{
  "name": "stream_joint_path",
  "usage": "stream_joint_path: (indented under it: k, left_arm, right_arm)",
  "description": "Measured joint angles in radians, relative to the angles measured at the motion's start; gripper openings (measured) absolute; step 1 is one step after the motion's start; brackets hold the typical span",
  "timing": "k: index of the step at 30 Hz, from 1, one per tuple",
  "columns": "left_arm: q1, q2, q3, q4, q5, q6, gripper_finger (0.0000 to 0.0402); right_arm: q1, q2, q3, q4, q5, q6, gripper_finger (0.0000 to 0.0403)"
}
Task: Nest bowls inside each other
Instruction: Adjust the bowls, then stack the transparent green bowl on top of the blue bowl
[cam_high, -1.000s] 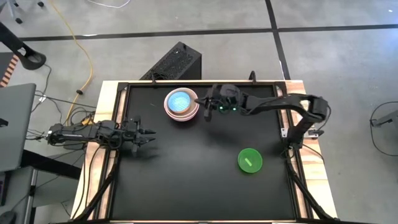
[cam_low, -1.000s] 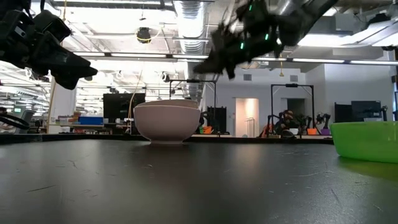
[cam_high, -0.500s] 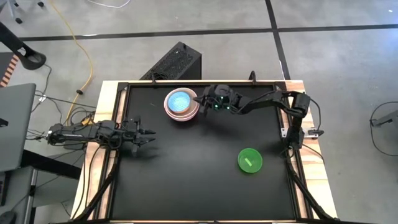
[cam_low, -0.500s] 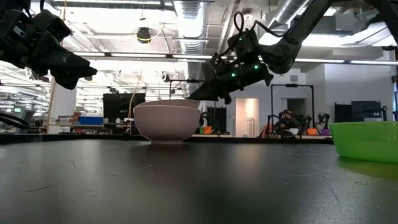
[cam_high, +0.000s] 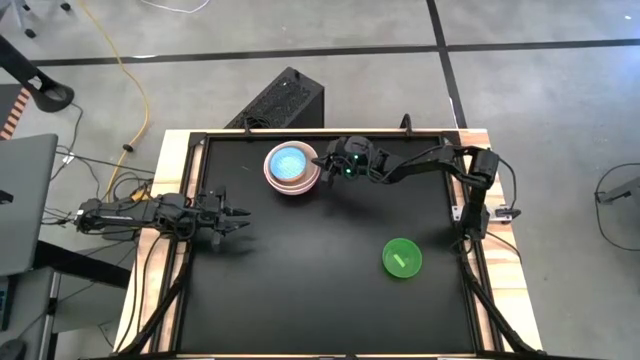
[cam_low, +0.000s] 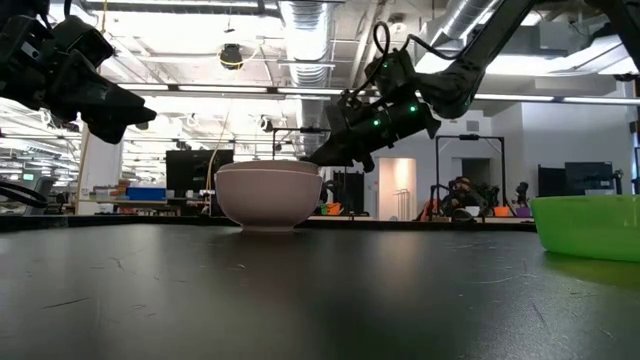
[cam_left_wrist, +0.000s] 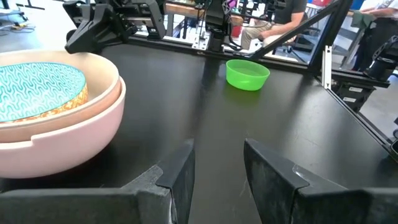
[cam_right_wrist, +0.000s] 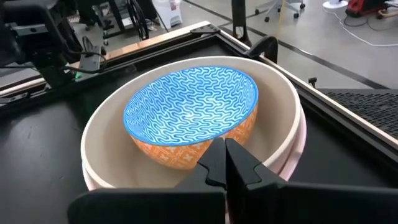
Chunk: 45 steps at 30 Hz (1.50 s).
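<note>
A stack of nested bowls (cam_high: 292, 167) stands at the table's far middle: a pink outer bowl (cam_left_wrist: 68, 146), a beige bowl (cam_right_wrist: 112, 140) inside it, and a blue-patterned bowl with an orange outside (cam_right_wrist: 189, 112) lying tilted in the beige one. A green bowl (cam_high: 402, 258) sits alone near the right. My right gripper (cam_right_wrist: 225, 154) is shut, its tips just over the stack's right rim (cam_low: 312, 160). My left gripper (cam_high: 238, 218) hovers open at the table's left, holding nothing. My right gripper's shut fingertips (cam_right_wrist: 219, 163) slant down from the table's right at the beige bowl's rim on the stack's right side (cam_right_wrist: 273, 158). I cannot tell whether they touch the rim or stand just above it. The stack rests flat on the table.
A raised black frame (cam_high: 330, 133) runs along the table's edges, close behind the stack. The black tabletop (cam_high: 310, 290) stretches bare between the stack, the green bowl and the near edge. People sit in the room beyond the table.
My right gripper has come down from well above the stack to rim height and moved slightly toward the stack, staying shut; most of the drop was in the first half second. The bowls have not moved.
</note>
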Motion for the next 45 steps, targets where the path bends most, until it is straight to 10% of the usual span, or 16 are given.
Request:
stream_joint_path:
  k: [19,25,45]
  left_arm:
    - [0.0,0.0,0.0,0.0,0.0,0.0,0.0128]
    - [0.0,0.0,0.0,0.0,-0.001,0.001,0.0128]
    - [0.0,0.0,-0.004,0.097,-0.031,0.094,0.0128]
  right_arm:
    - [0.007,-0.081,0.0,-0.058,-0.036,0.014,0.0008]
    - [0.108,-0.278,0.001,-0.37,-0.129,0.117,0.0008]
    - [0.877,-0.562,0.001,-1.4,0.112,1.294,0.0008]
